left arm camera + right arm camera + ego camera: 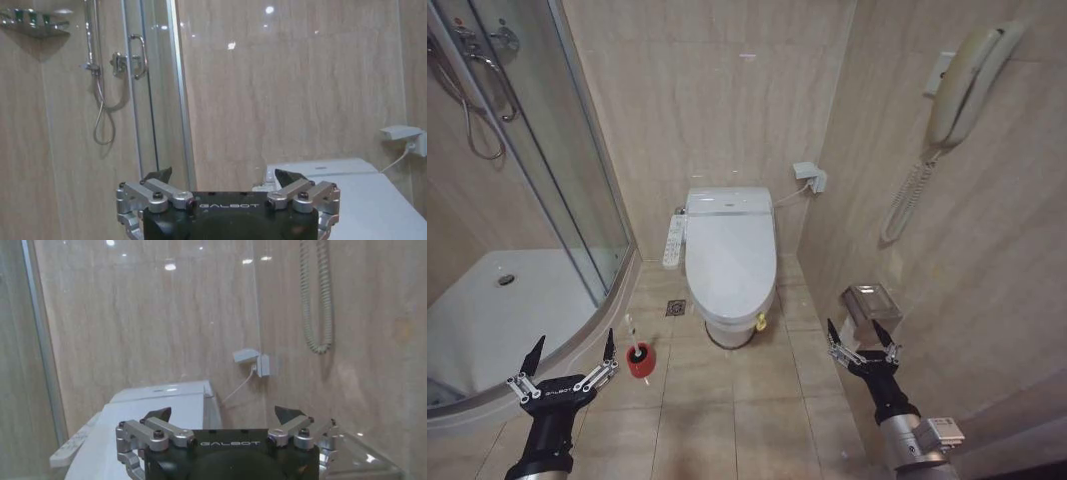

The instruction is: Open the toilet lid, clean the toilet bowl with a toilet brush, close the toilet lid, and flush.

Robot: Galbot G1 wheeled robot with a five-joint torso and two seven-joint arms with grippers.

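The toilet lid (730,250) lies shut over the toilet against the back wall, so the toilet bowl is hidden beneath it. In the wrist views the lid (373,200) (143,430) lies ahead of each gripper. The toilet brush (634,337) stands in its red cup holder (640,360) on the floor left of the toilet. My left gripper (571,346) hovers open low at the left, just left of the brush. My right gripper (860,331) hovers open low at the right, near the side wall. Both hold nothing.
A glass shower cabin (537,160) with a white tray (497,320) fills the left. A control panel (673,241) sits on the toilet's left side. A wall phone (962,85), a socket (812,176) and a metal paper holder (872,303) line the right wall. Floor drain (676,308).
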